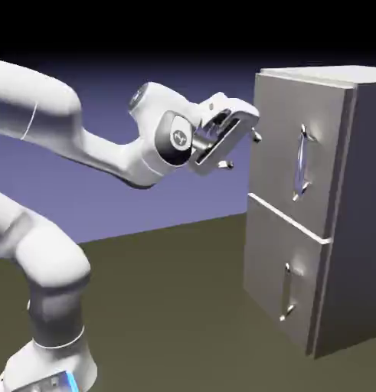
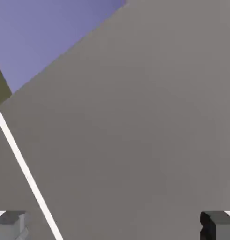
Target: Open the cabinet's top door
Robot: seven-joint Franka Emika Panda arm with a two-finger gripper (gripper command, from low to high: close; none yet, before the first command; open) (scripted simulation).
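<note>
Where the dark olive table (image 1: 183,306) meets a blue-violet backdrop (image 1: 145,99), the tall grey box-shaped cabinet (image 1: 367,214) stands. Its larger flat grey top door (image 1: 275,138) sits shut, long silver bar handle (image 1: 302,162) upright. Jaws of the white gripper (image 1: 241,151) are spread, empty.

Cabinet (image 1: 328,191) matt grey metal, handle (image 1: 302,162) shiny silver.

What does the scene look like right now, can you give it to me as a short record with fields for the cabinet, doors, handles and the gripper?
cabinet: grey cabinet, standing on the table, at the right of the exterior view
top door: top door shut, flush with the front
lower door: lower door shut
handles: long handle on the top door, short handle on the lower door, both upright
gripper: gripper near the top door's left edge, jaws open, holding nothing, not at the long handle
hand view: mostly grey door panel, a pale seam crossing it
</note>
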